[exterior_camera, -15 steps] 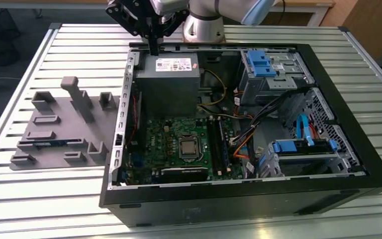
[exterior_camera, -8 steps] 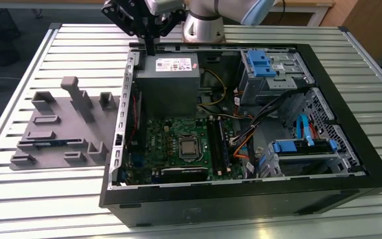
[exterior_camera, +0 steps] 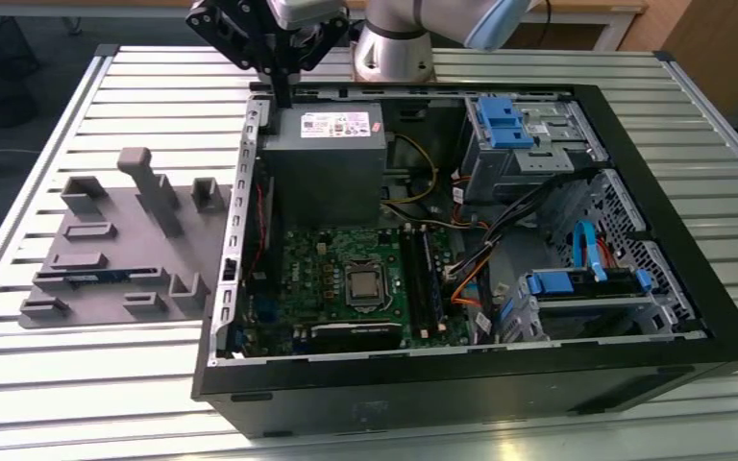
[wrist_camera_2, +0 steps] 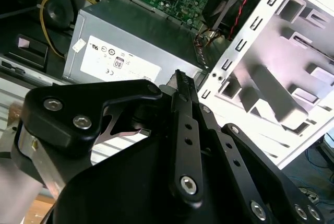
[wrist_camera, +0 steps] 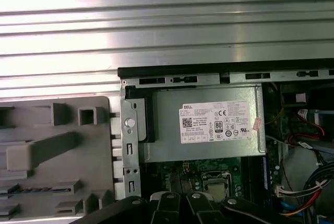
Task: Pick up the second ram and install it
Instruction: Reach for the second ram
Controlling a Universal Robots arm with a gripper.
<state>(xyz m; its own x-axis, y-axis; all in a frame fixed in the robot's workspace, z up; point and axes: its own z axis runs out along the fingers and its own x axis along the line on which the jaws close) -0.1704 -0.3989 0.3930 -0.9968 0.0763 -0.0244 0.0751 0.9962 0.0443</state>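
The second ram (exterior_camera: 87, 277) is a slim dark-blue stick lying flat in a slot of the grey holder tray (exterior_camera: 123, 223), at the exterior view's left of the open computer case (exterior_camera: 472, 384). In the first wrist view a thin dark strip (wrist_camera: 36, 189) in the tray (wrist_camera: 31, 114) looks like the same stick. My gripper (exterior_camera: 280, 94) hangs above the case's far rim, over the grey power-supply box (exterior_camera: 324, 144), well away from the tray. Its black fingers (wrist_camera_2: 181, 85) meet at the tips, shut, with nothing visible between them.
The green motherboard (exterior_camera: 331, 269) lies in the case with long black slots (exterior_camera: 421, 279) beside the processor. Cables and blue drive brackets (exterior_camera: 504, 120) fill the exterior view's right half of the case. Upright grey blocks (exterior_camera: 151, 187) stand on the tray. The slatted metal table (exterior_camera: 87, 384) surrounds everything.
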